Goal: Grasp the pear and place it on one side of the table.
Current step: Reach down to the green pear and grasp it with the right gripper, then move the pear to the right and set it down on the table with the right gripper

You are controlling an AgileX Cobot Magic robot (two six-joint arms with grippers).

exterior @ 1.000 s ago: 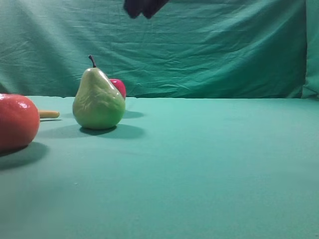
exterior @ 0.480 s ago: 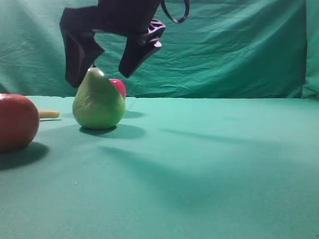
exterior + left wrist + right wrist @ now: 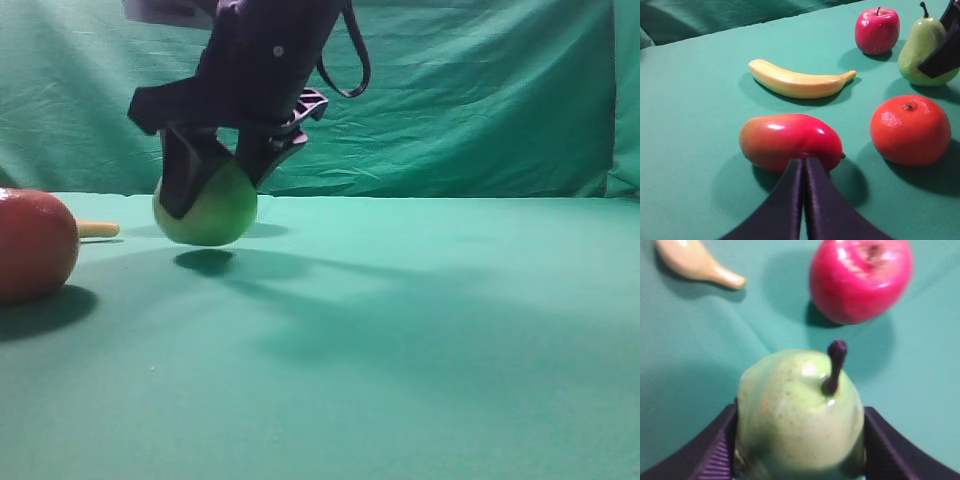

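The yellow-green pear (image 3: 215, 218) hangs just above the teal table (image 3: 420, 330), and its shadow lies apart from it on the cloth. My right gripper (image 3: 213, 190) has come down from above and is shut on the pear. In the right wrist view both ribbed fingers (image 3: 715, 455) press the flanks of the pear (image 3: 800, 415), whose dark stem points up. The left wrist view shows the pear (image 3: 920, 47) at the far right with a dark finger across it. My left gripper (image 3: 804, 161) is shut with nothing in it, just in front of a red mango-like fruit (image 3: 790, 141).
A red apple (image 3: 860, 277) stands just behind the pear. A yellow banana (image 3: 797, 82) lies to the left. A large orange-red round fruit (image 3: 30, 245) sits at the left edge. A wrinkled green backdrop (image 3: 480, 100) closes the rear.
My right gripper came down from the top of the view over the pear and closed its fingers on it. The pear has risen slightly off the cloth.
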